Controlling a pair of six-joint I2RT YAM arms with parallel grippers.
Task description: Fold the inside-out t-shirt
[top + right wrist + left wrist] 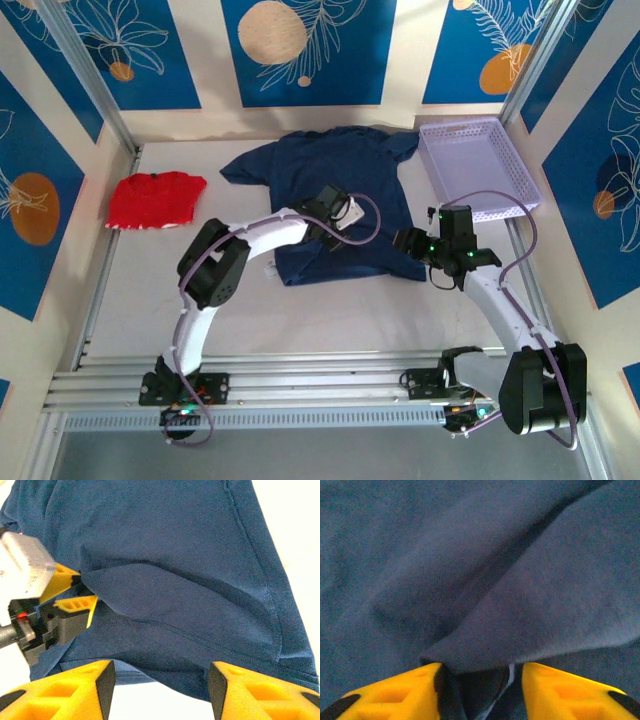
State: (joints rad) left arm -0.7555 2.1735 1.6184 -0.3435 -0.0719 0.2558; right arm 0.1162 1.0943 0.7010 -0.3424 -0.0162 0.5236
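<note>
No lettering, number, brand or sign can be read anywhere. The dark navy-blue cloth t-shirt [330,180] is plain, and the blue wall panels [350,70] carry only drawn white leaves and orange circles.

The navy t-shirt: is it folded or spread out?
The navy t-shirt is spread out, unfolded: both sleeves lie open; one ridge rises at the left gripper.

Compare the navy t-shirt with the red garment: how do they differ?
The navy t-shirt is dark and clearly larger; the red garment is bright and smaller. The navy t-shirt lies mid-table beside the purple basket; the red garment sits near the left edge. The left gripper is closing on a fold of the navy t-shirt; nothing touches the red garment. Both lie on the table.
</note>
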